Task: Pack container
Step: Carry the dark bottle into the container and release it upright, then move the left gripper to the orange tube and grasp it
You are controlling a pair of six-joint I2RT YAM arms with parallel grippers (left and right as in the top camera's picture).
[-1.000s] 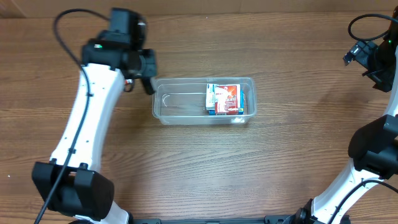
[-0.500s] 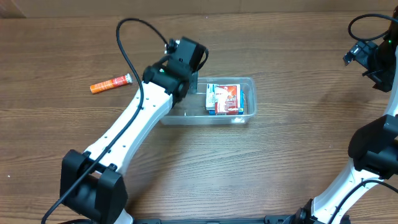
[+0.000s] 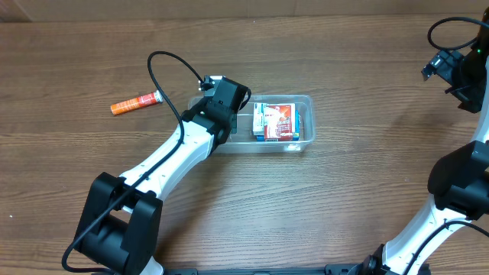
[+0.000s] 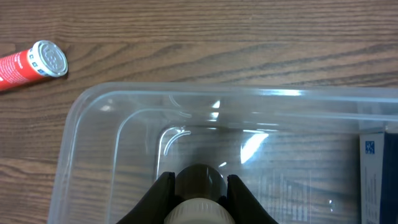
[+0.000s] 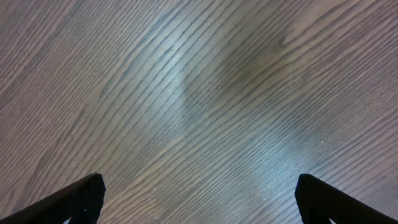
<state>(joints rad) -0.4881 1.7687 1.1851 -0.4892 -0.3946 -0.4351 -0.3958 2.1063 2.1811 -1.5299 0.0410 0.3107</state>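
Placing step: left tool point(image 4: 198, 182) pinched a small round-topped item point(image 4: 198, 211) over the bare left end of the container point(image 4: 205, 94), mid-frame on the worktop point(image 3: 344, 191); next move likely needed lowering, then release; right tool point(image 5: 199, 193) spread, upper right.

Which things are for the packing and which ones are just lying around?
For the job: the container; the small boxes inside it; the left claw, shut on a small round item over the container's empty end.
Lying about: the orange tube on the table, outside the container, perhaps for later; the right claw, open, off to the side.
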